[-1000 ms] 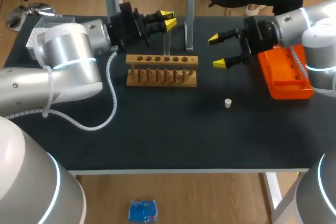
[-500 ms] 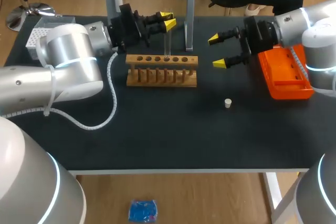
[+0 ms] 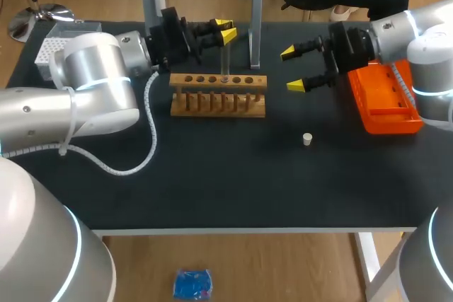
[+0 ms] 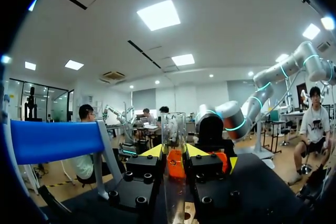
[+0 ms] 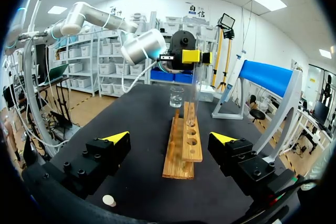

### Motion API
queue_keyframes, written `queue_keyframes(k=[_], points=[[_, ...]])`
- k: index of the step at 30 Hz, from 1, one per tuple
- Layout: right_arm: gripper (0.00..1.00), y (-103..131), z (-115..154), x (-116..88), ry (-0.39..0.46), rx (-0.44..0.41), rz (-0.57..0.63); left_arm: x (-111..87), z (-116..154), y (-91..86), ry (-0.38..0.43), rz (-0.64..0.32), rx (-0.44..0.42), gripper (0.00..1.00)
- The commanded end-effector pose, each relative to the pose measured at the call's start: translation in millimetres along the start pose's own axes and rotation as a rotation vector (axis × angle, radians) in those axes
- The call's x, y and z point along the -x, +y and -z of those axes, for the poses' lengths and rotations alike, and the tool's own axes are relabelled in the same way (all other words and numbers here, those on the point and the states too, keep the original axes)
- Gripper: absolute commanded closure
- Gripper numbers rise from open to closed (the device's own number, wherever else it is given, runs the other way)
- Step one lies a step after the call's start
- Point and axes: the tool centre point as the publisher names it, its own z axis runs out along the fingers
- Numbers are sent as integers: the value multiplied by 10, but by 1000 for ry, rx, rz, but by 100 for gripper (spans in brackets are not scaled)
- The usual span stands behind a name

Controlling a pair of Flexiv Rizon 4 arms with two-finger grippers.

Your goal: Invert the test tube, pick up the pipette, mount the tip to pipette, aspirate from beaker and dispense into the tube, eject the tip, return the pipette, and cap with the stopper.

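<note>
Your left gripper (image 3: 225,30) clamped on tube (image 3: 225,58); tube upright, lower end at rack (image 3: 218,94) hole, far side. Your right gripper (image 3: 291,68) fingers apart, empty, right of rack, beside orange box (image 3: 386,104). Stopper (image 3: 307,138) loose, near right. You're likely lowering tube into rack; capping left.

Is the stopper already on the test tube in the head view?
No, the stopper lies loose on the table, well apart from the test tube, which is between the fingers of the left tool.
</note>
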Motion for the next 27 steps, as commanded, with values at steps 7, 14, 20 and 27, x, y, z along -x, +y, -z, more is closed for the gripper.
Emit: queue_keyframes(k=[7, 14, 20, 27], points=[[0, -2, 4, 0, 1, 0, 0, 46, -7, 87, -2, 9, -5, 100], [0, -2, 4, 0, 1, 0, 0, 60, -1, 133, -3, 11, -5, 100], [0, -2, 4, 0, 1, 0, 0, 73, 2, 189, -5, 17, -11, 100], [0, -2, 4, 0, 1, 0, 0, 74, 12, 239, -8, 25, -9, 100]])
